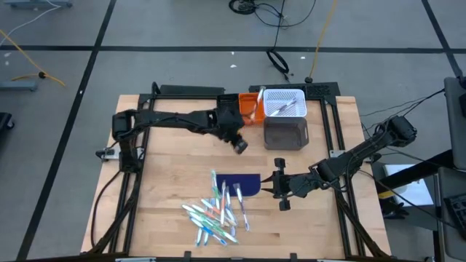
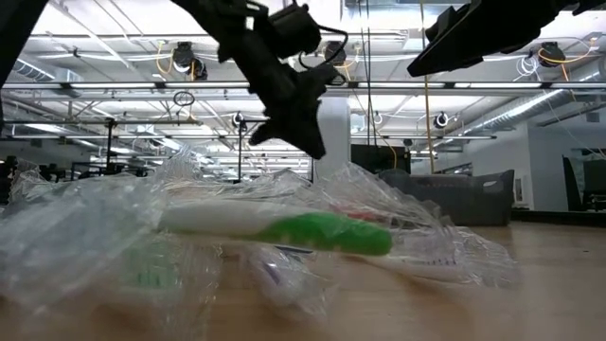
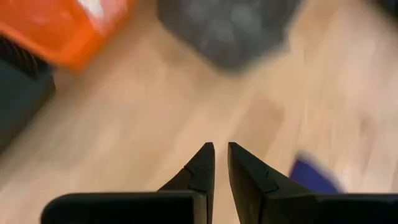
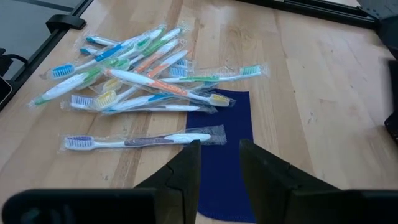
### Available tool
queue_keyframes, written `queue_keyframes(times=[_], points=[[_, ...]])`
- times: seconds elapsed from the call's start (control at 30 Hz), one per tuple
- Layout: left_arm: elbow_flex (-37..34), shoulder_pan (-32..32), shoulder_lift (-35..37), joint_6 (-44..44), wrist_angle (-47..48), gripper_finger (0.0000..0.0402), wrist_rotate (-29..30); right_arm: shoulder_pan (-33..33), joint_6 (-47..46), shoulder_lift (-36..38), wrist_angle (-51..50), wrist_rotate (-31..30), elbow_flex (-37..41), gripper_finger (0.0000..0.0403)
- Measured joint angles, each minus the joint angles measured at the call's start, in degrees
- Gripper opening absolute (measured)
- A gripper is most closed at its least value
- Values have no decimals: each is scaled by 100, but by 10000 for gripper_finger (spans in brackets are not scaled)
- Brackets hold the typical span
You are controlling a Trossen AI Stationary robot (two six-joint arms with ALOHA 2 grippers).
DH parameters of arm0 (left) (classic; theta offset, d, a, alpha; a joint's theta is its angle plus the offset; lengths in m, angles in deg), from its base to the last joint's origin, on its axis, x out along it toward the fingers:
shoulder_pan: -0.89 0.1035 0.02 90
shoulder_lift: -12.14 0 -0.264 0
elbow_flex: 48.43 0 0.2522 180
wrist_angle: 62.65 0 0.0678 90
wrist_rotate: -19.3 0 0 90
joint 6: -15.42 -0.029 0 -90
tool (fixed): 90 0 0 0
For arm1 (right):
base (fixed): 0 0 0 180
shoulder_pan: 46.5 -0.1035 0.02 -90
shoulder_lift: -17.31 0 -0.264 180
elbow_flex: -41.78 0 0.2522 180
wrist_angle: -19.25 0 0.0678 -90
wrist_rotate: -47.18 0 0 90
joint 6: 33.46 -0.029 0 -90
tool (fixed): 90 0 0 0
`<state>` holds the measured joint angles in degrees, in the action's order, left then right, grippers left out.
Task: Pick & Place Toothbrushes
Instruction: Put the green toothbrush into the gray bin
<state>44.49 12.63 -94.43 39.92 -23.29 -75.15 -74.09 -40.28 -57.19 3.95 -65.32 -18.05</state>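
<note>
1. Currently the left gripper (image 1: 239, 144) hangs near the far edge of the worktop (image 1: 160, 182), beside the orange bin (image 1: 250, 107) and grey bin (image 1: 286, 131), its fingers nearly together with nothing between them; likely it is heading for the pile.
2. The toothbrushes (image 4: 134, 78) lie heaped, still wrapped, near the front edge, some overlapping the blue mat (image 4: 224, 149).
3. The right gripper (image 4: 216, 163) hovers over the mat, partly open and empty, probably lined up for the single nearest brush.

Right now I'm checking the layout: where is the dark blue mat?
In the high view, the dark blue mat lies front-centre, between the toothbrushes and the right gripper.
</note>
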Motion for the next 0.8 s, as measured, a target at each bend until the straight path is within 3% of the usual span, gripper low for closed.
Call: queue_keyframes(times=[0.23,0.33,0.67,0.8], points=[[-4,-992,184,-1227,1646,46,-9,1,1,0,-2,2,0,102],[-7,-1458,170,-1340,2129,46,29,1,-1,1,-2,1,0,102],[-44,-2329,174,1597,3201,47,1022,0,-69,0,2,-4,0,102],[-220,-2514,165,2285,3327,47,1200,1,-100,1,0,0,0,102]])
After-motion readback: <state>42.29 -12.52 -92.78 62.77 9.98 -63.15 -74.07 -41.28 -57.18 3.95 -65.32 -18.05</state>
